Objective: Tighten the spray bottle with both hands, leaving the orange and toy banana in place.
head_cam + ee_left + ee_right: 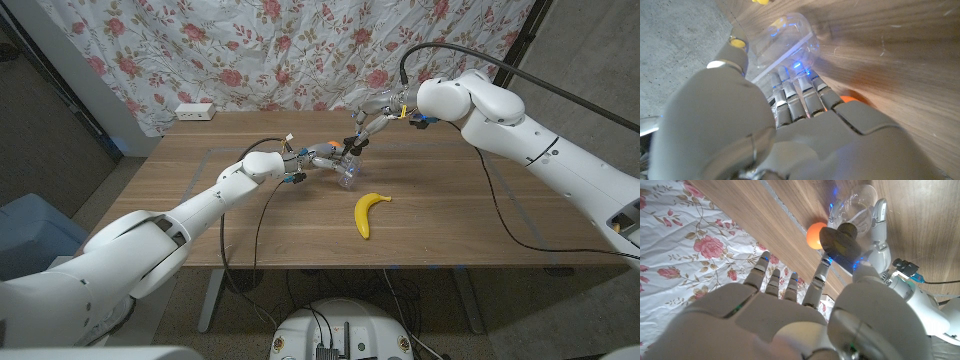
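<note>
**Clear spray bottle held in one robot hand, the other closing toward the cap**

At the left, the robot's left hand (312,158) is seen wrapped around the body of a clear plastic spray bottle (346,174), held near the middle of the wooden table (450,235). A small round orange (331,146) is visible just behind the hand. Over the bottle's dark top, the right hand (366,126) is placed with fingers still open, closing toward the cap. Further right, a yellow toy banana (369,213) lies apart, untouched. Tightening is judged not yet to be in progress.
</note>
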{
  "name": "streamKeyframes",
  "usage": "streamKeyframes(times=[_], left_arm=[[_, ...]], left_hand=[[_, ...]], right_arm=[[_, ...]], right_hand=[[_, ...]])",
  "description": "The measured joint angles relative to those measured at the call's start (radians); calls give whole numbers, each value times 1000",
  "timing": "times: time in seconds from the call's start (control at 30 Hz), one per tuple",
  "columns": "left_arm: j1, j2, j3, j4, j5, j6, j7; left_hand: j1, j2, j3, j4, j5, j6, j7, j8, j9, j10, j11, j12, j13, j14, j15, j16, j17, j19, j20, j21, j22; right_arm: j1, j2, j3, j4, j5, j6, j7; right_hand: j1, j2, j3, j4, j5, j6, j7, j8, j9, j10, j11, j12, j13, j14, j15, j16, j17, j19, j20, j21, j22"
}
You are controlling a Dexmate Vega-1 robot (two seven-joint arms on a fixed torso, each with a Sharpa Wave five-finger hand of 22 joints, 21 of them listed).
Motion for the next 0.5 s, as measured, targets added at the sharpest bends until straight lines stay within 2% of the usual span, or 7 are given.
streamKeyframes(times=[0.23, 0.4, 0.5], left_arm=[[-4, -4, 1, 10, 0, -4, -1], [-9, -8, 1, 21, 0, -8, -3], [-12, -12, 2, 29, 0, -9, -4]], left_hand=[[0, 0, 4, -4, 0, 0, 0, 0, 0, 0, 0, -2, 0, 0, 0, 0, 0, 0, 0, 0, 0], [0, 0, 4, -4, 0, 0, 0, 0, 0, 0, 0, -5, -1, 0, 0, 0, 0, 0, 0, 0, 0], [0, 0, 4, -4, 0, 0, 0, 0, 0, 0, 0, -6, -1, 0, 0, 0, 0, 0, 0, 0, 0]], right_arm=[[1, 5, -7, 0, -3, -16, -4], [2, 9, -12, 0, -13, -32, -11], [2, 10, -12, 0, -21, -40, -15]], right_hand=[[-61, 14, -17, 25, -5, 56, 6, 4, -13, 37, -5, 0, 0, 26, -15, 11, 1, 11, -4, 0, 0], [-92, 16, -27, 35, -5, 108, 8, 15, -16, 68, 0, 6, 0, 46, -33, 19, 1, 25, -4, 0, 0], [-108, 17, -32, 40, -5, 134, 8, 20, -16, 84, -6, 10, 0, 63, -42, 26, 6, 29, -7, 0, 0]])
